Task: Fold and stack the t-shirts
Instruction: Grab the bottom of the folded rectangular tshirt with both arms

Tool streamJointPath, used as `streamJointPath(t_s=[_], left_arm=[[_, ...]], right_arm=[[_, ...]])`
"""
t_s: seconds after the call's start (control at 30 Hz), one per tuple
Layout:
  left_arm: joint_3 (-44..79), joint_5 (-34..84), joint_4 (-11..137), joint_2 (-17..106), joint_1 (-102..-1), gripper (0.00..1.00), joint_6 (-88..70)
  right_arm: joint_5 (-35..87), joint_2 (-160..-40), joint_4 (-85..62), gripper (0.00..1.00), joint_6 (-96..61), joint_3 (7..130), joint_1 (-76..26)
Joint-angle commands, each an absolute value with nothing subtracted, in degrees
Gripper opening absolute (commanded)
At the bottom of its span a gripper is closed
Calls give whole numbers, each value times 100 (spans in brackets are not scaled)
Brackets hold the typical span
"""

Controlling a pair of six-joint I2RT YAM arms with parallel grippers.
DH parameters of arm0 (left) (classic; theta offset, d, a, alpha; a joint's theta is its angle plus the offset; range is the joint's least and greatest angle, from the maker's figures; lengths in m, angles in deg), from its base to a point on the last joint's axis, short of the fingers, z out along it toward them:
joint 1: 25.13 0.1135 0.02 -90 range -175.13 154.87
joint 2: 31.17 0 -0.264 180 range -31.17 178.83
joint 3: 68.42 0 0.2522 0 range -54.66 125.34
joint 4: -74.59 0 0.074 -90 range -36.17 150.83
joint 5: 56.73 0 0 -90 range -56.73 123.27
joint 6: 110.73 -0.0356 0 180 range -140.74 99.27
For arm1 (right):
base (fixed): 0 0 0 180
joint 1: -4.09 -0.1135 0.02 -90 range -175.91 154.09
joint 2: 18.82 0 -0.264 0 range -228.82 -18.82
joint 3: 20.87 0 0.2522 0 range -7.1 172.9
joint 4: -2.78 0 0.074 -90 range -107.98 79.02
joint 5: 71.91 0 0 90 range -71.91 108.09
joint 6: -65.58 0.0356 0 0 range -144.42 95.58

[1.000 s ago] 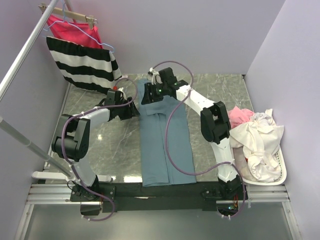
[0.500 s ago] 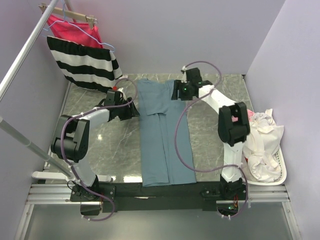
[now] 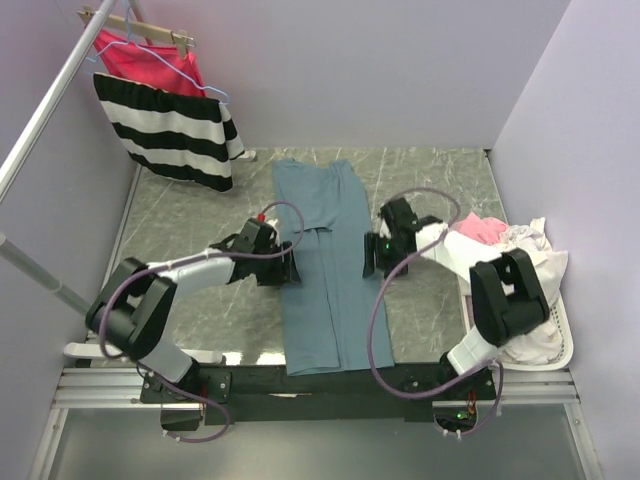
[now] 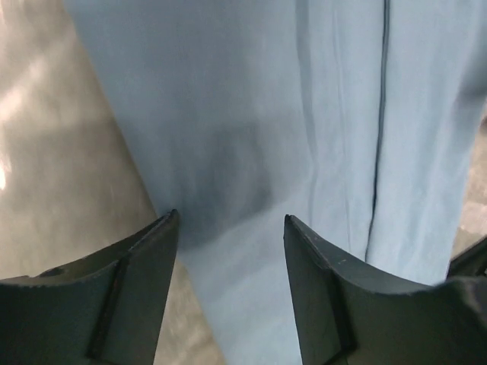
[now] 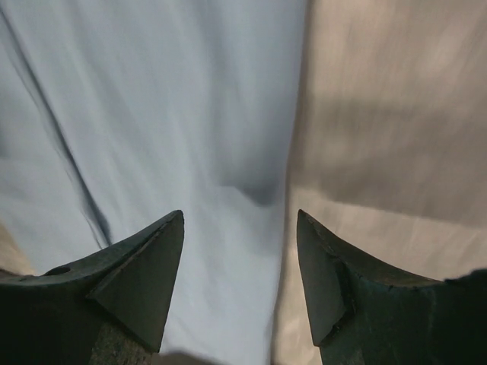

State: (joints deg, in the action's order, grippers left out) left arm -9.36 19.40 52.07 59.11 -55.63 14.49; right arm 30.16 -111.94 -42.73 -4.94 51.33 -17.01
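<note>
shirt (image 3: pixel 320 285): plain dusty slate-blue | table (image 3: pixel 180 215): grey-green marble | stripy cloth (image 3: pixel 165 125): black-white bands | top (image 3: pixel 150 62): hot pink-red | basket (image 3: pixel 566 342): white | walls (image 3: pixel 400 70): pale lilac

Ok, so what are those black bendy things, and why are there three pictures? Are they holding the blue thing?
Those are two robot arms bolted to the near edge of a table. Each ends in a gripper: two fingers that pinch. The big picture is from a camera up high, looking down. The other two are from little cameras on the wrists, so you see each arm's own dark fingers at the bottom. On the grey table lies a blue t-shirt, folded into a long strip. The left gripper is at its left edge, the right gripper at its right edge. Both are open and hold nothing. A white basket of clothes sits on the right; a striped garment and a pink garment hang back left.
</note>
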Motion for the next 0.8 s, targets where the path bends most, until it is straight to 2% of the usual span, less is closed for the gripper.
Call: streamJointPath(t_s=[0.0, 0.4, 0.57, 0.77], left_arm=[[-1615, 2009, 4624, 5243, -5913, 64, 1986], [-2898, 2378, 3578, 2598, -7406, 68, 3594], [-3329, 2492, 3622, 2183, -7927, 68, 4166], [-3444, 2632, 4017, 2463, -8357, 67, 4412]], right_arm=[[2811, -10154, -4719, 68, 114, 4512, -2174], [2240, -7763, -5290, 72, 2022, 2789, -3282], [2187, -7042, -5493, 72, 2558, 2384, -3528], [2169, -6725, -5405, 70, 3085, 1909, -3871]])
